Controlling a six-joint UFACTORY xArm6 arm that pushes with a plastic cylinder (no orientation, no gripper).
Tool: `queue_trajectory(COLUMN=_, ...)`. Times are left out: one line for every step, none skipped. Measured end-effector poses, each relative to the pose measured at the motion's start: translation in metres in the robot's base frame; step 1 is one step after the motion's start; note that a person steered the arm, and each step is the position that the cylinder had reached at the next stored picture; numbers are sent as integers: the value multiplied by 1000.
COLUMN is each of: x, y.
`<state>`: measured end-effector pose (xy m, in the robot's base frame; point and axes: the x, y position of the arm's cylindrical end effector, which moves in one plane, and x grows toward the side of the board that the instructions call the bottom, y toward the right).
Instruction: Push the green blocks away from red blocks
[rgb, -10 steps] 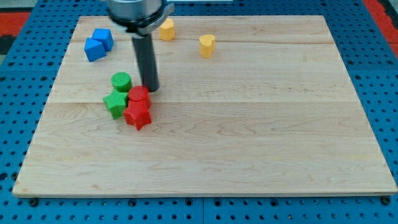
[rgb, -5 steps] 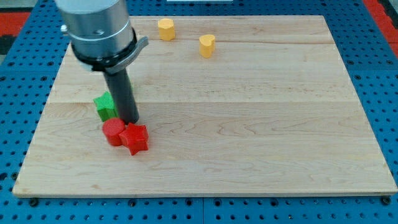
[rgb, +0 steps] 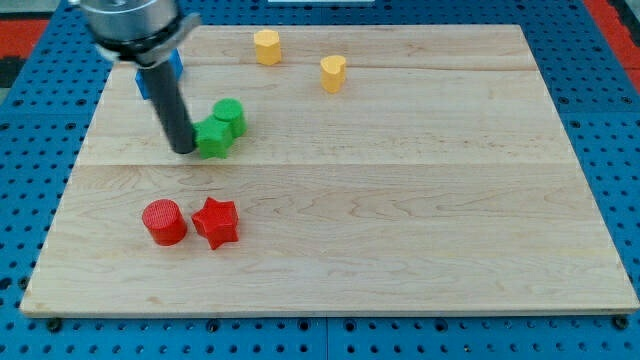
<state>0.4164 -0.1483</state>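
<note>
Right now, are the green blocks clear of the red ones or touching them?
Clear. The green blocks sit beside my tip; bare board separates them from the red cylinder and red star.

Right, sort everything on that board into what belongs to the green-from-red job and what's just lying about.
Part of the job:
- green star block
- green cylinder
- red cylinder
- red star block
- my tip, at the green star's left edge

Just lying about:
- yellow hexagonal block
- yellow heart-shaped block
- blue blocks, mostly hidden behind the rod

Single camera, high front vantage, angled down, moderately close; whole wooden board (rgb: 400, 200) framed.
</note>
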Motion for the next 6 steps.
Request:
queue_trajectory(x=-39, y=31)
queue_trajectory(x=-87, y=53)
queue_trajectory(x=-108, y=62)
queue_trajectory(x=-98, y=27)
queue_trajectory(x=-51, y=26)
queue_trajectory(x=-40, y=36)
